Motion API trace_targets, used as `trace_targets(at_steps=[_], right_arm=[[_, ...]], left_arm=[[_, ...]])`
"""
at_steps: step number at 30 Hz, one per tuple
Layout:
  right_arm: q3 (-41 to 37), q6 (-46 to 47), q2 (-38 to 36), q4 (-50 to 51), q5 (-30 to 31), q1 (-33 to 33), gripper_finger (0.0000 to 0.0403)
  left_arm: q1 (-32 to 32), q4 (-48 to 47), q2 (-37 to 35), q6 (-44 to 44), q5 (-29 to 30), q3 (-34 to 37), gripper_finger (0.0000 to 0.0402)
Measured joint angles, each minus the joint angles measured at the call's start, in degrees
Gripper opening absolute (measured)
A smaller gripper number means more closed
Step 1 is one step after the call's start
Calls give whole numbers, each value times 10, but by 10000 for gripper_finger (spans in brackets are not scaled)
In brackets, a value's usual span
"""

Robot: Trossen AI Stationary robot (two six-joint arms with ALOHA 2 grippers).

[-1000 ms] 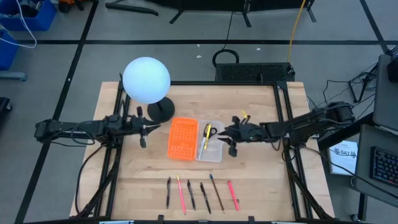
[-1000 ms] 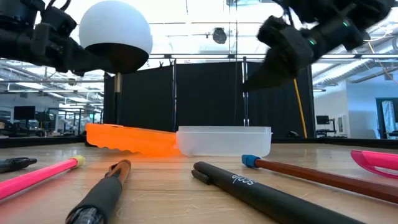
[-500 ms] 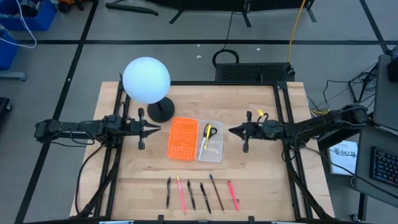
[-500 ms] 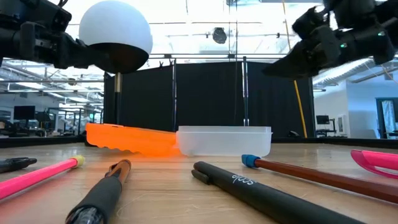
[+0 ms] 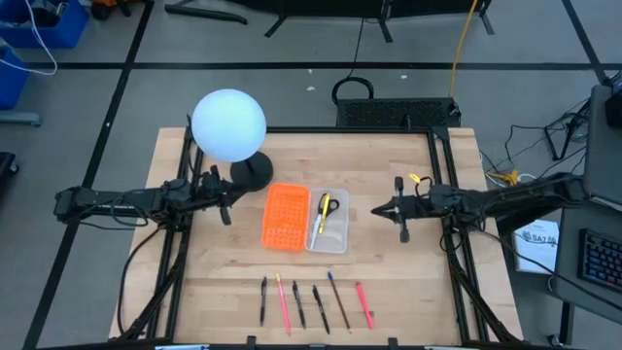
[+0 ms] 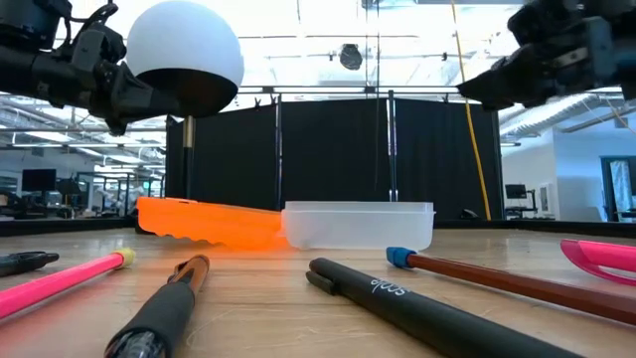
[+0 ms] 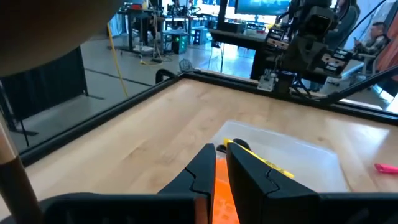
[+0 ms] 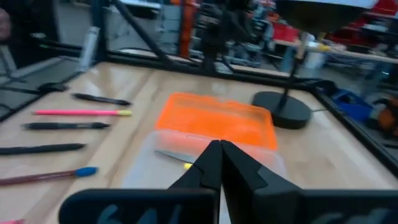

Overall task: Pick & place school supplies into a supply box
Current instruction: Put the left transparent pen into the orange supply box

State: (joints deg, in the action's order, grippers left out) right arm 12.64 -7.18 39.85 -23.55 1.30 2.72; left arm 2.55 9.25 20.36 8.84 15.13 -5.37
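Scissors (image 5: 325, 207) already lie in the clear supply box (image 5: 330, 239), which sits mid-table with an orange perforated piece (image 5: 286, 217) touching its left side. Six pens and pencils (image 5: 317, 303) wait in a row near the table's near edge, spread side by side from left to right, each with its long axis running near-to-far (the two toward the right lean a little).

From the right gripper (image 5: 377, 211), which hangs above the table just right of the box, that row lies toward the near edge and slightly left. The left gripper (image 5: 236, 196) hovers on the far-left side of the orange piece, beside the black base of a white globe lamp (image 5: 228, 124), so it sits farther from the row. My judgement is that the right arm is the better placed for the next pick, probably the pink pen (image 5: 363, 303) at the row's right end, and its fingers would need to straddle the pen across its thin width.

The right gripper has its fingers pressed together, the left gripper's are slightly open, and neither holds or touches anything.
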Motion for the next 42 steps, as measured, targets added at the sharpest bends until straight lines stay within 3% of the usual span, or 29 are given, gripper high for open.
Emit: trace_targets(at_steps=[6, 22, 27, 30, 32, 36, 42], right_arm=[[-56, -24, -53, -70, 2, -3, 0], [-93, -12, -143, -49, -17, -5, 0], [-94, -24, -145, -50, -15, -5, 0], [-94, -25, -145, -64, -15, -5, 0], [-94, -25, -145, -77, -15, -5, 0], [-95, -25, -146, -89, -16, -5, 0], [-95, -34, -146, -89, -16, -5, 0]], left_arm=[[0, 0, 0, -4, 0, 0, 49], [-10, 6, 0, 81, -16, 0, 49], [-63, 47, 24, 94, -42, -11, 12], [-131, 9, 66, 114, 15, -47, 6], [-184, -59, 109, 163, 83, -76, 4], [-287, -216, 215, 350, 182, -161, 3], [-417, -409, 389, 653, 193, -319, 2]])
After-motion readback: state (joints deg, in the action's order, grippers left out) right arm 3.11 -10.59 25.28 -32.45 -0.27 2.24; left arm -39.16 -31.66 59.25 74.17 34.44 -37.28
